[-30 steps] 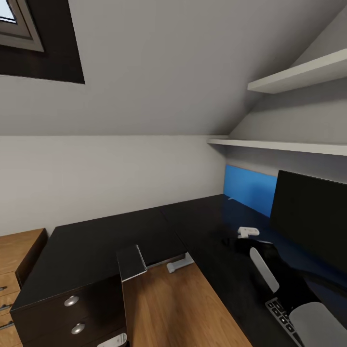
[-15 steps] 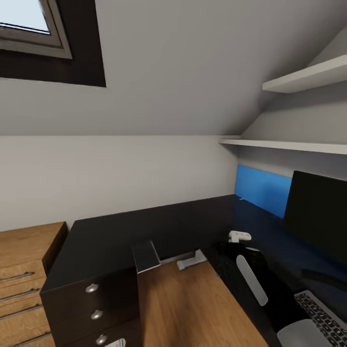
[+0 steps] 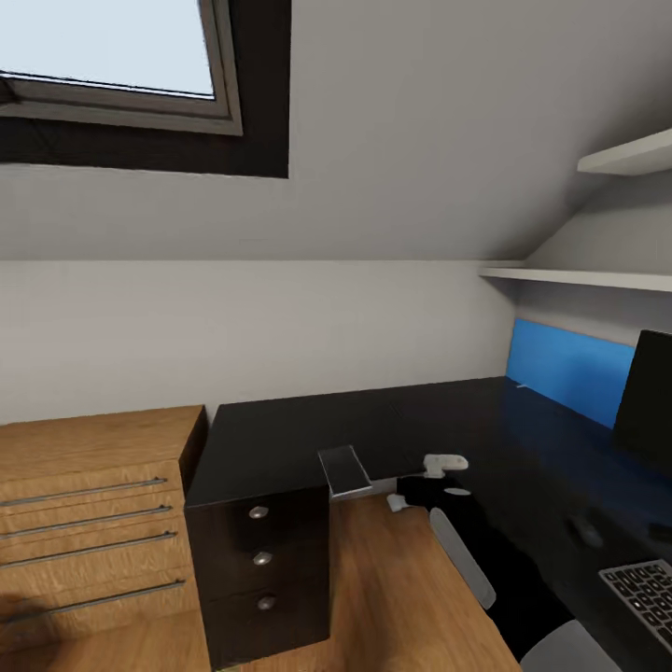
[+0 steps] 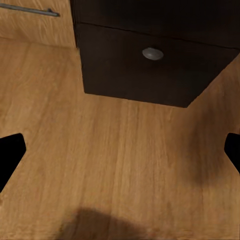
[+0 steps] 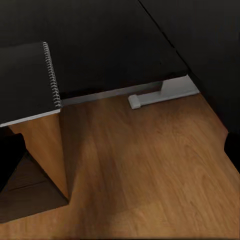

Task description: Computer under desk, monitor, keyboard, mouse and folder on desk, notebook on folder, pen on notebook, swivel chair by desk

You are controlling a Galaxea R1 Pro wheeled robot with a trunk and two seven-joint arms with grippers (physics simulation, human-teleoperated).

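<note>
From the head view, the notebook [image 3: 343, 467] lies on the counter [image 3: 280, 431] just above the drawer unit [image 3: 261, 560], one corner overhanging the edge. My right hand [image 3: 441, 469] hovers beside it, further from the drawers. The mouse [image 3: 586, 530], keyboard [image 3: 644, 588] and monitor [image 3: 651, 401] sit well beyond.

My left hand [image 4: 120, 150] is spread open, empty, aimed at the floor before the drawer unit [image 4: 150, 65].

My right hand [image 5: 120, 155] is also open and empty, with the notebook [image 5: 25, 82] just off to one side. I judge the overhanging corner the best grip: come in level and pinch it without scraping.
</note>
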